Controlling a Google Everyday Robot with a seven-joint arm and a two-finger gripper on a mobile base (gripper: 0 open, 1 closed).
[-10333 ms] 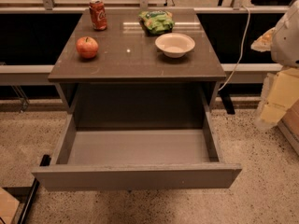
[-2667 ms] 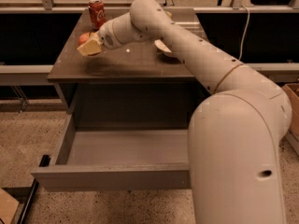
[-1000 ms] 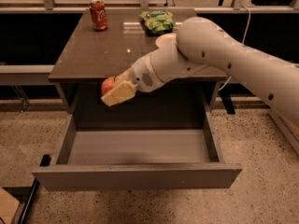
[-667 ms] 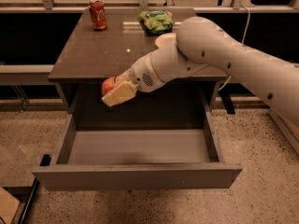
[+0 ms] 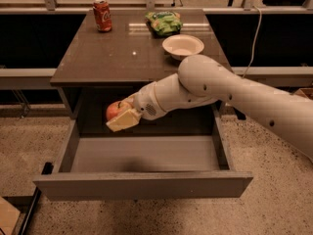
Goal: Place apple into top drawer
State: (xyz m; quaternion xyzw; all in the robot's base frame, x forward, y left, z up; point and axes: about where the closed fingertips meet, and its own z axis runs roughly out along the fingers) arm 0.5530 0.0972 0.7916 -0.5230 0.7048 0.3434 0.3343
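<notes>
Since the earlier frame, the cream two-finger gripper (image 5: 122, 116) has descended from the level of the brown tabletop (image 5: 98, 58) to below its front edge. Its fingers are closed on the small round red apple (image 5: 114, 110). The apple hangs over the rear left of the open wide grey top drawer (image 5: 142, 185), clear of its floor.

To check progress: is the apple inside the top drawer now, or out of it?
Out. The pincer holds the apple in the air above the left rear of the open top drawer.
</notes>
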